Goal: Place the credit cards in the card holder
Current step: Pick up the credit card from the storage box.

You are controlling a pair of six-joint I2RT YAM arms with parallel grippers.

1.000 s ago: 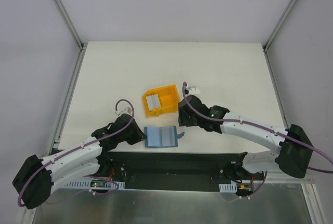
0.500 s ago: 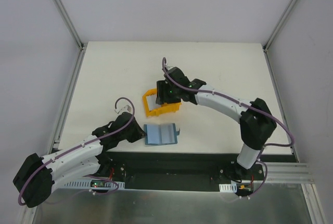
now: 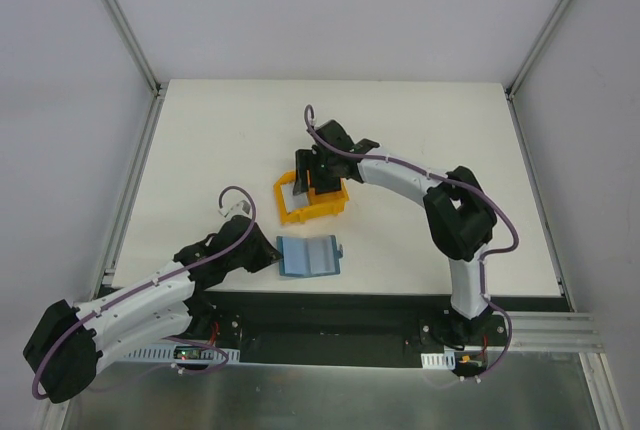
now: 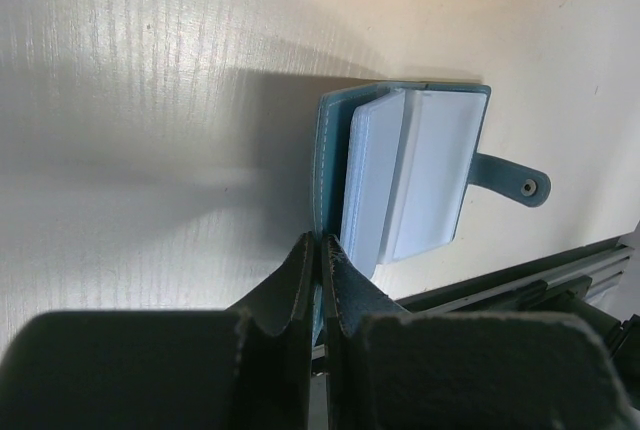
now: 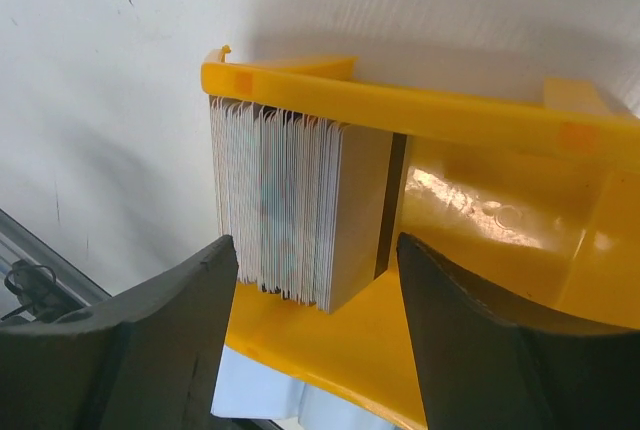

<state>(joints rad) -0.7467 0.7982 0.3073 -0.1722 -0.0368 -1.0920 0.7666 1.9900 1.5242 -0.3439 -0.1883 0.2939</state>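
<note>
The right gripper (image 5: 315,280) has swung from beside the card holder (image 4: 420,175) to the yellow bin (image 5: 480,120). The left gripper (image 4: 318,250) pinches the open holder's left edge, near the front of the table (image 3: 430,130); the right jaws stand wide, straddling the upright credit cards (image 5: 290,210) untouched.

bin (image 5: 500,220) — glossy yellow plastic | card holder (image 4: 405,175) — matt, stitched leather-look | table (image 4: 130,70) — matt
</note>
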